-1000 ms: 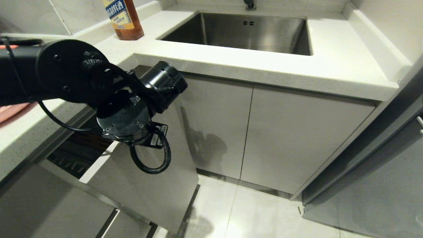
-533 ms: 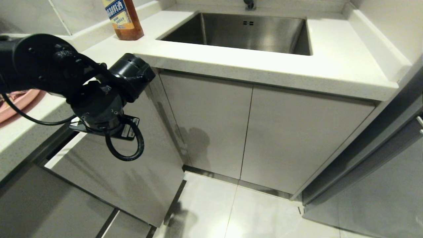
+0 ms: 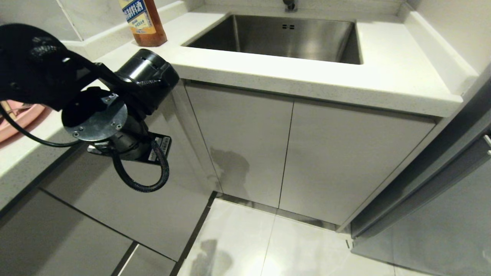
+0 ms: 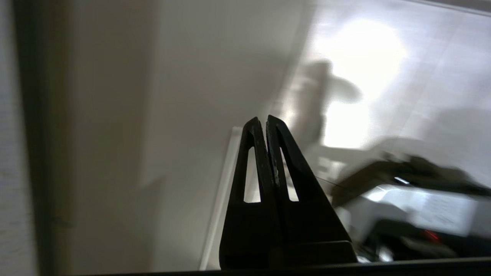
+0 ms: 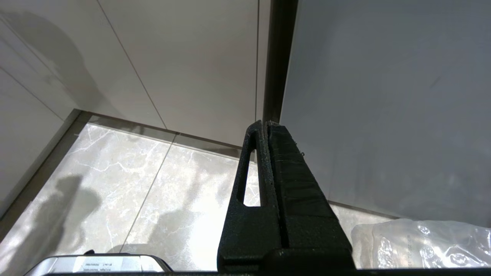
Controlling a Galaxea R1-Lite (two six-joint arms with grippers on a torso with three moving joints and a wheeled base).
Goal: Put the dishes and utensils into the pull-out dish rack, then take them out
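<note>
My left hand [image 4: 266, 122], fingers pressed together and empty, sits against the pull-out dish rack [image 3: 126, 214] front panel, pink plate [image 3: 17, 119] on the worktop [image 3: 291, 76]; risk: my wrist catches the worktop edge when withdrawing.

pink plate [image 3: 17, 119] cut off at left edge

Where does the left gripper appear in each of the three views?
Head view: hidden behind the left arm, at the picture's left side.
Left wrist view: the left gripper is at the low centre of the picture, shut and empty.
Right wrist view: not in it.
Shared landmark: the glossy floor tiles.
</note>
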